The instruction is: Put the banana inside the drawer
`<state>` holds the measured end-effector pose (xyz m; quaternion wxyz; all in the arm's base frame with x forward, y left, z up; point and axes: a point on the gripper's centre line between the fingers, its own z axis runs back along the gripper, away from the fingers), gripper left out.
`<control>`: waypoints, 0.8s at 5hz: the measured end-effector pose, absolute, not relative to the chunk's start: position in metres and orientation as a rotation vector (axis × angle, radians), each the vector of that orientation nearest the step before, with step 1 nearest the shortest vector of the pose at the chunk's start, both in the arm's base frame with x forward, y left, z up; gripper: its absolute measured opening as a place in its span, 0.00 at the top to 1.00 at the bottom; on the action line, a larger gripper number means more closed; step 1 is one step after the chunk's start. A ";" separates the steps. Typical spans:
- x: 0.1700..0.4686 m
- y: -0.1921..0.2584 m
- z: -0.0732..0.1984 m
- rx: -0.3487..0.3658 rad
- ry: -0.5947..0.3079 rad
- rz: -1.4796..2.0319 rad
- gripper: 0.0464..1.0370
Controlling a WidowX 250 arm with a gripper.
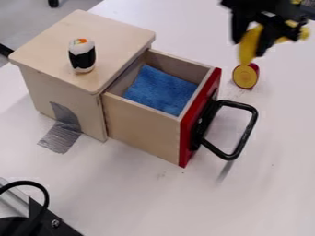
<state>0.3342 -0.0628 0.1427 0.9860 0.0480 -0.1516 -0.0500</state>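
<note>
Black two-finger claw (251,42) grips the curved yellow banana (248,47), carrying stage; next, over the boxy red-fronted wooden drawer (140,128) and down

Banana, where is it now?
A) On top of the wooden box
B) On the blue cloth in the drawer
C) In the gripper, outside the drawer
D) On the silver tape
C: the banana is held in the gripper, out beyond the drawer's red front.
</note>
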 end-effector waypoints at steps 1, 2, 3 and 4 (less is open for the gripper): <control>0.289 -0.045 0.142 0.115 -0.308 -0.035 0.56; 0.261 -0.030 0.126 0.120 -0.277 0.006 0.56; 0.248 -0.012 0.104 0.129 -0.236 0.066 0.56; 0.250 -0.002 0.100 0.125 -0.239 0.110 0.56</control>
